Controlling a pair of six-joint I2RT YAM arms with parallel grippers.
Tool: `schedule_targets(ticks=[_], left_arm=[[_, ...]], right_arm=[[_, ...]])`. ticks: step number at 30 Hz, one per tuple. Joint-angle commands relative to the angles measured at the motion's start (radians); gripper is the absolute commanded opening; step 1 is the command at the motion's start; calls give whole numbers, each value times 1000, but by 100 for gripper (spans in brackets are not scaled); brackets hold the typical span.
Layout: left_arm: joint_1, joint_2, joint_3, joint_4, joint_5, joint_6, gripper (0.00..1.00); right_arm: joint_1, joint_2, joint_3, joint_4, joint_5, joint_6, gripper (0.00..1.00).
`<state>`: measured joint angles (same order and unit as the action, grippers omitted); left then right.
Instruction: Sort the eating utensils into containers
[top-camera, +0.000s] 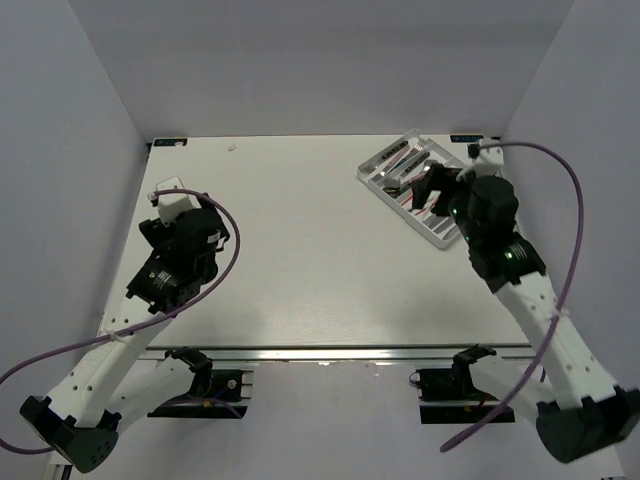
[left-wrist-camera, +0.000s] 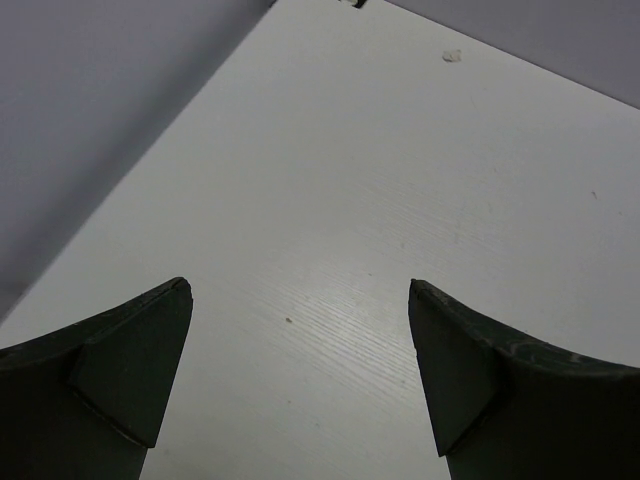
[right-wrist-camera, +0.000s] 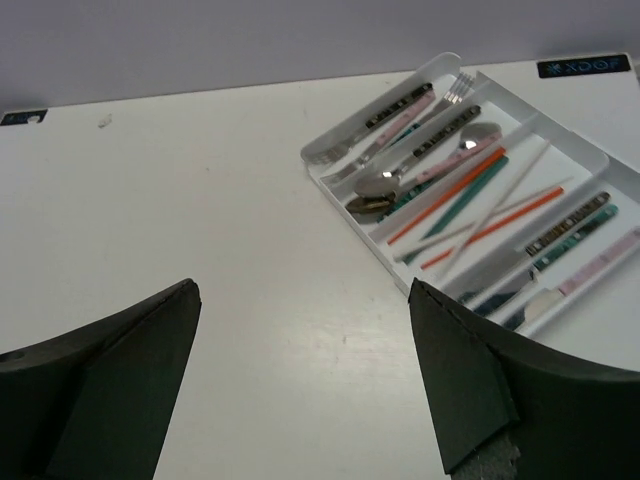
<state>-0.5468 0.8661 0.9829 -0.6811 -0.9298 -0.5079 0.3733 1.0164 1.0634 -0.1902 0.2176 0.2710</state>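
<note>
The white divided tray (top-camera: 372, 177) sits at the table's far right; in the right wrist view its rim (right-wrist-camera: 368, 238) shows at upper right. It holds the utensils: forks (right-wrist-camera: 400, 118) in the far compartment, spoons (right-wrist-camera: 420, 165) beside them, orange and teal sticks (right-wrist-camera: 470, 195) in the middle, knives (right-wrist-camera: 560, 240) nearest. My right gripper (right-wrist-camera: 300, 370) is open and empty over the tray; in the top view it (top-camera: 432, 190) hangs over the tray's near end. My left gripper (left-wrist-camera: 300, 380) is open and empty over bare table at the left (top-camera: 170, 205).
White walls close in the table on the left, back and right. A small pale speck (top-camera: 232, 148) lies near the back edge, also in the left wrist view (left-wrist-camera: 452, 56). Black corner markers (top-camera: 168, 142) sit at the back corners.
</note>
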Motion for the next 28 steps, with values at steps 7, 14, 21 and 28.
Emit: schedule_targets(ticks=[7,14,21,28], left_arm=[[5,-107,-16,-55,-130,2,98],[4,-187,-93,-80,-104,-61,98],[5,-210,-139,-40,-50,-50,98],[5,-193,-142,-40,-26,-46,98]], right_arm=[[-2,-283,-86,-351,9,-44,89],[12,-482,-179,-384,59,-81,89],[12,-496,-232,-336,16,-81,89],[12,-446,-250,-302,-14,-67,89]])
